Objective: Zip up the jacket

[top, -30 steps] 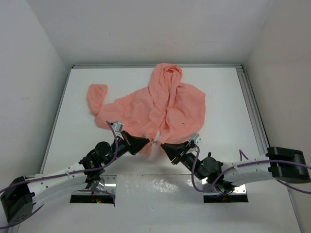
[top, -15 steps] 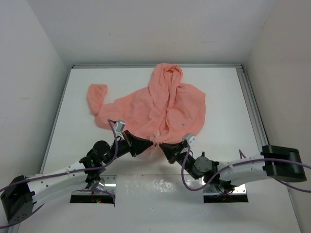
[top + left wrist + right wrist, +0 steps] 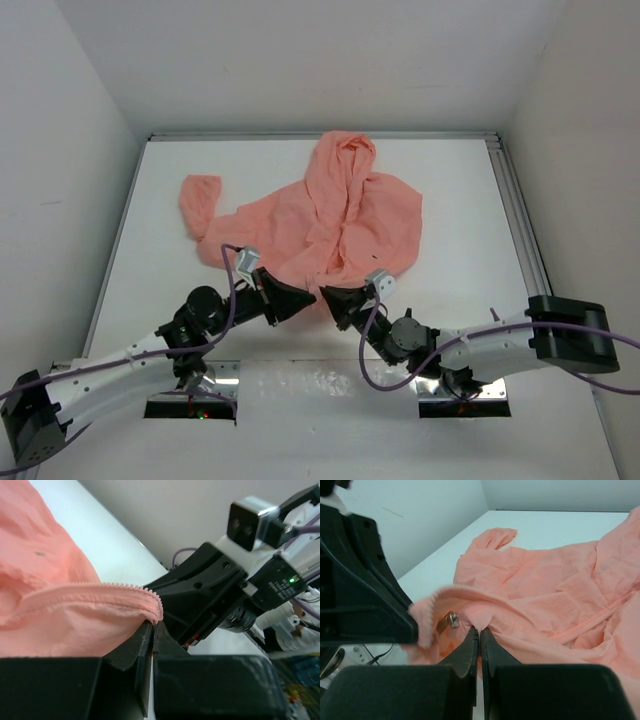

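The salmon-pink hooded jacket [image 3: 330,215] lies spread on the white table, hood at the far side, one sleeve out to the left. My left gripper [image 3: 305,297] is shut on the bottom end of one front zipper edge [image 3: 100,591], its pink teeth showing above the fingers. My right gripper [image 3: 325,296] faces it, almost touching, shut on a pinch of the other front panel's hem [image 3: 485,617]. A small metal zipper slider [image 3: 451,620] hangs just left of my right fingertips. A tiny dark mark [image 3: 376,254] sits on the right front panel.
The table [image 3: 470,200] has a raised metal rail along its far and right edges, with white walls on the left, far and right sides. Both arms stretch in from the near edge, with purple cables looping beside them.
Both grippers have moved toward each other, pulling the two bottom front edges of the jacket together. The right arm has shifted left and slightly forward.
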